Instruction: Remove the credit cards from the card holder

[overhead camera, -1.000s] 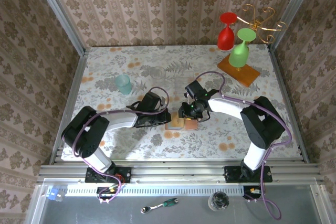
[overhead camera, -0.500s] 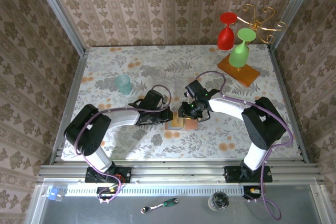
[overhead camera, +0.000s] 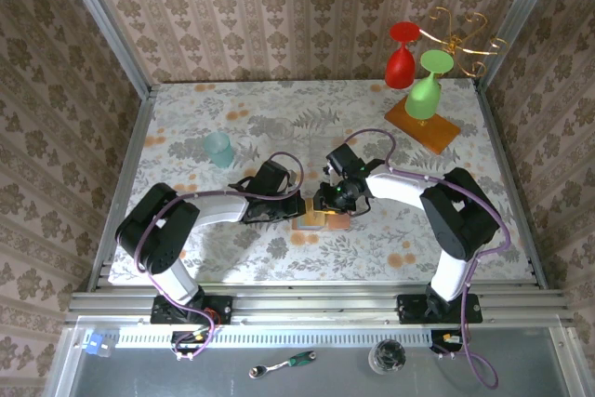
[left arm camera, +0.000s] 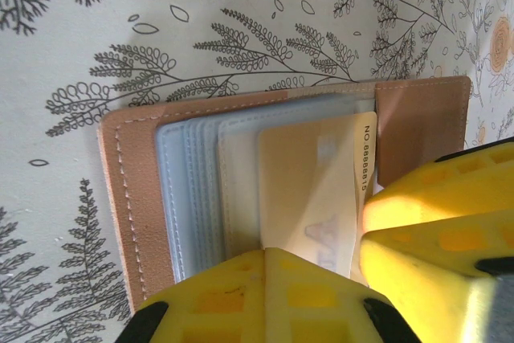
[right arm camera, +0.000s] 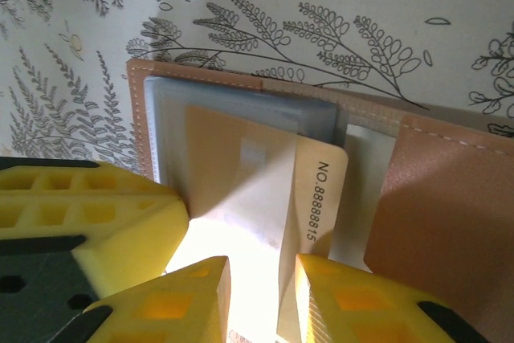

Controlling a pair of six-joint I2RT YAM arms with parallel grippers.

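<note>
Seen from above, little differs from a second ago. The left arm's wrist has edged a touch toward the centre and the right arm's elbow has drawn in leftward. The card holder [overhead camera: 311,224] lies where it was on the fern-printed tablecloth [overhead camera: 232,118]. The left gripper [overhead camera: 290,211] is down at it from the left, and the right gripper [overhead camera: 332,204] from the right.

In your left wrist camera, the card holder [left arm camera: 128,198] lies open, with a tan-brown border around grey-blue pockets. The orange-tan card [left arm camera: 305,182] lies partly inside the top one. The left gripper [left arm camera: 261,259] has its jaws almost together, most likely with something thin between them, and its tips lie over the near edge of the pockets and the card's near end. One of the right gripper's fingers [left arm camera: 434,230] sits just beside it, over the card's right edge.

In your right wrist camera, the right gripper [right arm camera: 261,267] has its jaws partly apart, astride the orange-tan card [right arm camera: 241,150]. The card's face shows in the gap, and each finger overlaps one long edge. You cannot tell whether the tips press on it. The holder's tan flap [right arm camera: 450,222] lies to the right. The left gripper's fingers [right arm camera: 96,214] rest at the left, beside the card.
</note>
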